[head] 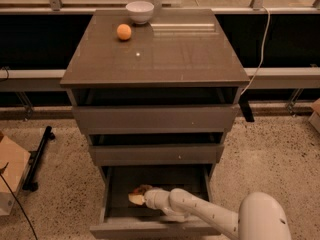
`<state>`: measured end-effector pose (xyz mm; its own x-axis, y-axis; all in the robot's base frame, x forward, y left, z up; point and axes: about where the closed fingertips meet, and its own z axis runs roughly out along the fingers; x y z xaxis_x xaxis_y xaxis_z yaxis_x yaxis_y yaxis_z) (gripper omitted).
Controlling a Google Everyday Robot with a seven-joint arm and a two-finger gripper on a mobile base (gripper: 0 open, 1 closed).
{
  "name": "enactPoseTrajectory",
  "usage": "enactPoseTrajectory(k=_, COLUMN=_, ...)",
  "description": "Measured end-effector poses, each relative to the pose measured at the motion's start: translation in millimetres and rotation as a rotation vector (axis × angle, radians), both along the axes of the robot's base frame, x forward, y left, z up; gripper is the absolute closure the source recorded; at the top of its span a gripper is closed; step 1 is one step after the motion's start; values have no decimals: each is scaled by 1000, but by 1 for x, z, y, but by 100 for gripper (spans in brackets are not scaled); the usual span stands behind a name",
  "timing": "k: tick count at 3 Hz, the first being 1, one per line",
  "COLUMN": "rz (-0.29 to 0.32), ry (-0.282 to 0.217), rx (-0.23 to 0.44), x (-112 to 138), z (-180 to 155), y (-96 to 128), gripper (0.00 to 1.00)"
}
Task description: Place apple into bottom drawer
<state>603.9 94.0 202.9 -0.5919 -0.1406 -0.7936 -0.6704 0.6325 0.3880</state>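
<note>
At the far left of the cabinet top [165,59] lay the orange [124,31], with the bowl [140,11] just behind it to the right; both sat well apart from the work below and played no part in it.

The bottom drawer [104,206] stood pulled out while the two above were pushed in -- so that its tray lay open from above. The apple [134,199] was inside that tray, left of centre and low against the floor; whether it rested there or hung just above I could not tell. Touching its right side was the gripper [145,198], reaching in from the right at the end of the arm [200,211], which came over the drawer's front edge nearly level -- presumably to pass under the drawer above. Whether the gripper had hold of the apple or had let go I cannot tell.

The apple showed red above the gripper's pale yellowish finger; being round it had no long axis to speak of, and its stem end could not be made out.
</note>
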Motion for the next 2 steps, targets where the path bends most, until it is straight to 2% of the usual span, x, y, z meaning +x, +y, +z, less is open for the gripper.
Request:
enactPoseTrajectory(k=1, rz=-42, ry=26, rx=-46, x=8, z=-33, y=-5, gripper=50)
enactPoseTrajectory(k=2, rz=-59, ry=40, rx=-85, x=12, z=-50, y=-8, gripper=27)
